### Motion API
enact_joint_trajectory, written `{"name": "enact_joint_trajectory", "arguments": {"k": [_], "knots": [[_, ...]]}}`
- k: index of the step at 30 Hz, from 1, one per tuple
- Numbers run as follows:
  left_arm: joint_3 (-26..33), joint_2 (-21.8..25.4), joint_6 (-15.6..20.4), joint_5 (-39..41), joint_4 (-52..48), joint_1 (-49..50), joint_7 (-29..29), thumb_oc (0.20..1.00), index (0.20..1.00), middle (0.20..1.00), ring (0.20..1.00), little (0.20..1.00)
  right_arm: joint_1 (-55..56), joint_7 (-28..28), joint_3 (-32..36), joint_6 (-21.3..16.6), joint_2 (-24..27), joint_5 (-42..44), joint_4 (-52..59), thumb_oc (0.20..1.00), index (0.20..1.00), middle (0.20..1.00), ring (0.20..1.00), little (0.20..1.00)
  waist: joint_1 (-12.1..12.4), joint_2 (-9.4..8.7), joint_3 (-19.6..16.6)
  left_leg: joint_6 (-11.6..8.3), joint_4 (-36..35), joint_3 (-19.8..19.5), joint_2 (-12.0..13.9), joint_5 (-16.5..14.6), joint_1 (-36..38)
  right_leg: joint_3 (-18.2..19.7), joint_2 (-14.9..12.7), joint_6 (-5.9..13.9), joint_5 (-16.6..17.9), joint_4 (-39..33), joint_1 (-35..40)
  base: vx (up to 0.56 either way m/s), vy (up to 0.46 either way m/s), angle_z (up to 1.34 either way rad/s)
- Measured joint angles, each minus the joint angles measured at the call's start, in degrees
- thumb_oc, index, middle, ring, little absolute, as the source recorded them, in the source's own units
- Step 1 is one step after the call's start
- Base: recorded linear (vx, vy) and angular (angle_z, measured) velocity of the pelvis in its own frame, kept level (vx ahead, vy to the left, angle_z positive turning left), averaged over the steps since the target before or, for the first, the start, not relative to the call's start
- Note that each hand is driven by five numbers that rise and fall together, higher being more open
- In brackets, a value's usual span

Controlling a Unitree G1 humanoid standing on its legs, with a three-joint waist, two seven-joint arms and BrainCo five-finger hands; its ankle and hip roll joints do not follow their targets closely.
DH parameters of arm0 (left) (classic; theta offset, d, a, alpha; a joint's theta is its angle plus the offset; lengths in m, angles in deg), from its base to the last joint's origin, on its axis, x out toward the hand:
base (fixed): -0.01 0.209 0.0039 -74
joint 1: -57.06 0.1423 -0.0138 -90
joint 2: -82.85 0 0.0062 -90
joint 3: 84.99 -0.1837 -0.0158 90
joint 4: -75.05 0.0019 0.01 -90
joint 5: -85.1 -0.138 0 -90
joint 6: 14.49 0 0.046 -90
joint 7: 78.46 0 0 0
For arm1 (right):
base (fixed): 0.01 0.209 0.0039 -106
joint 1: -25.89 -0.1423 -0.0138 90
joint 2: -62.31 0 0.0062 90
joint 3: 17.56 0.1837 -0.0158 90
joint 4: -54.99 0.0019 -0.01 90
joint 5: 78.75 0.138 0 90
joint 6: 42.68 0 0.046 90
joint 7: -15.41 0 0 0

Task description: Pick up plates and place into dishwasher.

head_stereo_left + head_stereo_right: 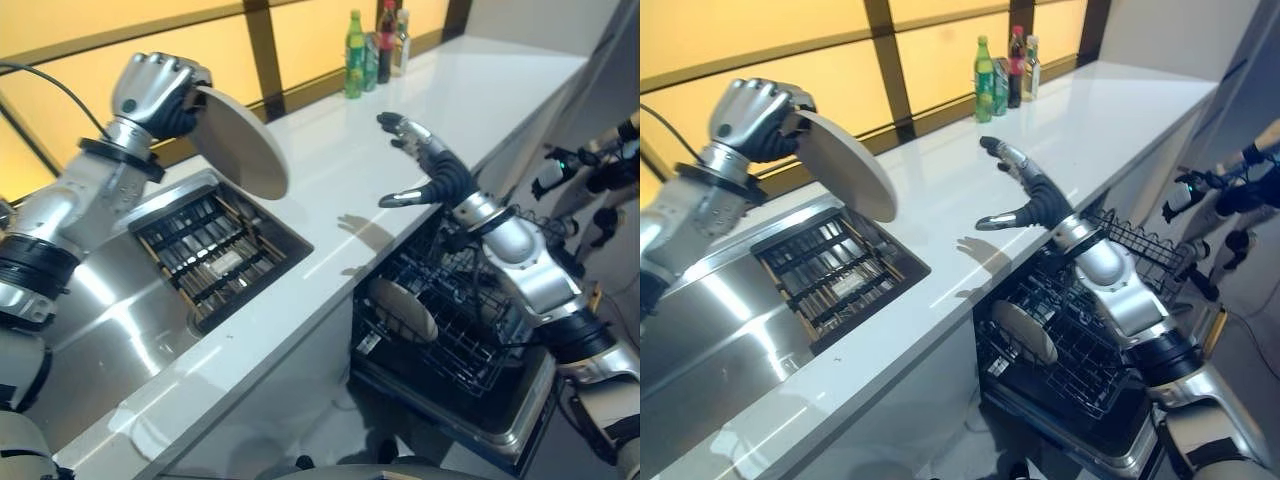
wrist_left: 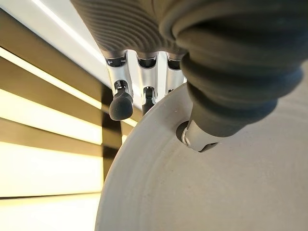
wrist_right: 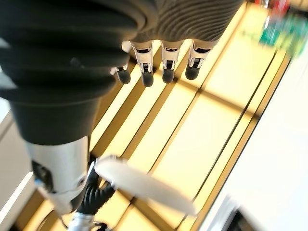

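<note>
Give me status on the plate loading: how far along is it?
Done: one round grey plate already stands in the black wire dishwasher rack. In hand: the left hand pinches a second round grey plate by its rim, held above the sink's dark drain rack. The right hand is open over the white counter, empty. Left: carry this plate across and slot it into the rack.

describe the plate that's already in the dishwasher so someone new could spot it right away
Start at the long white counter, then drop below its front edge to the open dishwasher's black wire rack. The plate stands on edge at the rack's near-left end, the only pale disc there; the other plate is held up by the left hand.
</note>
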Motion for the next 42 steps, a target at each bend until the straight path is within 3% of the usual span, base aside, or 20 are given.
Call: {"name": "enact_joint_trajectory", "arguments": {"k": [1,10,18,24,25,26,32,34,35,36,42], "knots": [[0.1,-1.0,-0.2,0.0,-1.2,0.9,0.5,0.2,0.2,0.2,0.2,0.2,0.0,-0.1,-0.8,0.5,-1.2,0.3,-0.4,1.0,1.0,1.0,1.0,1.0,1.1,0.03,-0.5,-0.02,0.0,-0.2,0.0,0.1,-0.2,-0.1,0.0,0.06,0.0,0.0,0.0,0.01,-0.075,0.06],[0.0,-9.2,-1.0,-0.2,-3.9,2.7,1.6,0.2,0.2,0.2,0.2,0.2,-0.1,-3.5,-4.6,4.5,-10.6,3.5,-2.3,1.0,1.0,1.0,1.0,1.0,1.8,-0.81,-2.9,-0.34,0.0,-1.9,0.2,0.8,-0.7,-1.5,0.1,0.07,-0.2,-0.1,0.3,0.03,-0.048,0.09],[0.0,-13.0,-3.0,-0.2,-4.8,4.4,4.1,0.2,0.2,0.2,0.2,0.2,-0.4,-8.9,-6.7,7.6,-12.7,2.6,-2.3,1.0,1.0,1.0,1.0,1.0,2.6,-1.27,-3.8,-0.25,0.0,-2.5,0.1,1.2,-1.0,-2.1,0.1,-0.13,0.0,-0.1,0.3,0.01,-0.003,0.02],[3.4,-16.2,-4.0,0.4,-5.6,9.5,5.4,0.2,0.2,0.2,0.2,0.2,-0.4,-14.2,-6.7,9.4,-13.0,-3.2,-2.5,1.0,1.0,1.0,1.0,1.0,2.8,-1.86,-4.3,-0.32,0.0,-2.8,0.2,1.3,-1.0,-2.3,0.2,-0.12,0.0,-0.1,0.4,0.01,-0.005,0.02],[3.6,-16.7,-4.1,0.4,-5.6,10.2,5.4,0.2,0.2,0.2,0.2,0.2,-0.4,-15.1,-6.7,9.4,-12.9,-4.2,-2.6,0.871,0.871,0.871,0.871,0.871,2.9,-2.01,-4.4,-0.32,0.0,-2.8,0.2,1.3,-1.0,-2.3,0.2,-0.09,-0.1,-0.1,0.4,0.0,0.0,0.0],[3.6,-17.3,-4.1,0.4,-5.6,10.6,5.4,0.2,0.2,0.2,0.2,0.2,-0.4,-16.0,-6.6,9.4,-12.8,-5.2,-2.7,0.2,0.2,0.2,0.2,0.2,3.1,-2.13,-4.5,-0.35,0.0,-2.8,0.2,1.4,-1.0,-2.3,0.2,-0.12,0.0,-0.1,0.4,0.0,0.0,0.0],[5.4,-18.6,-4.0,0.4,-7.6,12.8,3.9,0.2,0.2,0.2,0.2,0.2,-0.5,-20.8,-6.2,6.2,-12.5,-9.8,-4.4,0.2,0.2,0.2,0.2,0.2,4.3,-2.36,-4.6,-0.38,0.0,-3.0,0.3,1.5,-1.1,-2.5,0.2,-0.13,0.0,-0.2,0.4,0.0,0.0,0.0],[6.4,-18.6,-4.0,0.5,-9.8,14.8,2.9,0.727,0.727,0.727,0.727,0.727,-0.4,-22.4,-5.7,4.4,-11.7,-12.6,-4.4,0.2,0.2,0.2,0.2,0.2,4.3,-2.38,-4.6,-0.36,-0.1,-3.0,0.3,1.5,-1.1,-2.5,0.2,-0.13,0.0,-0.3,0.4,0.0,0.0,0.0],[6.6,-18.6,-3.9,0.5,-11.0,15.9,2.3,0.928,0.928,0.928,0.928,0.928,-0.4,-23.0,-4.9,4.0,-10.9,-13.8,-4.4,0.2,0.2,0.2,0.2,0.2,4.3,-2.4,-4.6,-0.36,0.0,-3.0,0.2,1.5,-1.1,-2.5,0.2,-0.12,0.0,-0.2,0.3,0.02,-0.032,0.01],[6.9,-18.6,-3.8,0.5,-12.5,16.9,1.2,1.0,1.0,1.0,1.0,1.0,-0.4,-22.8,-4.4,3.3,-9.4,-15.6,-4.2,0.2,0.2,0.2,0.2,0.2,4.3,-2.47,-4.6,-0.19,-0.1,-3.1,0.2,1.4,-1.2,-2.5,0.2,-0.12,0.0,-0.3,0.3,0.02,-0.031,0.02],[7.5,-18.3,-0.8,2.6,-15.5,18.8,-3.7,1.0,1.0,1.0,1.0,1.0,-0.2,-22.3,-2.1,1.2,-2.2,-21.2,-2.5,0.2,0.2,0.2,0.2,0.2,4.0,-2.66,-4.5,-0.15,-0.1,-3.1,0.3,1.4,-1.8,-2.4,0.2,-0.12,0.0,-0.3,-0.4,0.01,-0.045,-0.01]]}}
